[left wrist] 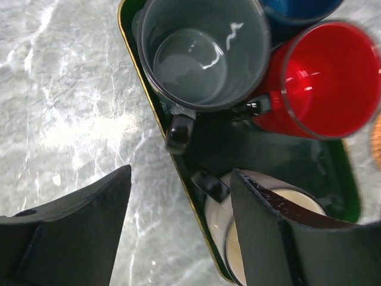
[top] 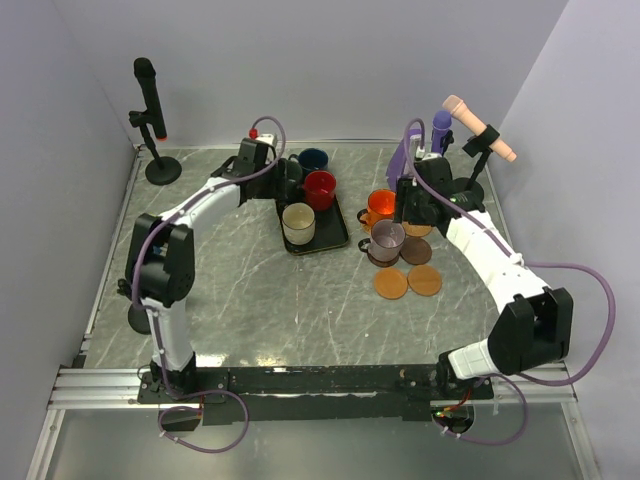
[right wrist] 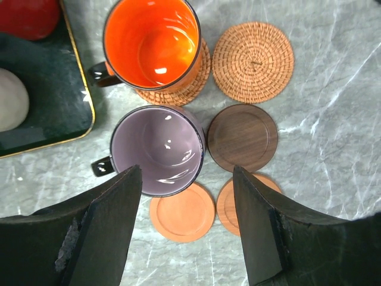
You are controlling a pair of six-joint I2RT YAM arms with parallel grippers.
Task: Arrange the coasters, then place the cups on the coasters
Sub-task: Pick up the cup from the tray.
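Note:
On the black tray [left wrist: 297, 161] stand a dark grey-green cup [left wrist: 202, 50], a red cup [left wrist: 324, 77], a navy cup [left wrist: 297, 9] and a cream cup [left wrist: 223, 223]. My left gripper [left wrist: 181, 220] hangs open above the tray's left edge, with the cream cup's wall and handle below the gap. An orange cup [right wrist: 152, 42] sits on a woven coaster [right wrist: 199, 77]. Next to it lie an empty woven coaster [right wrist: 253, 61], a dark brown coaster [right wrist: 243, 137] and two smooth orange coasters [right wrist: 181, 213] [right wrist: 229, 205]. My right gripper [right wrist: 187, 220] is open above the mauve-grey cup [right wrist: 158, 149] and holds nothing.
A black microphone on a stand [top: 152, 120] is at the back left. A pink microphone on a stand [top: 480, 130] and a purple object [top: 440, 130] are at the back right. Grey walls enclose the marble table [top: 250, 290].

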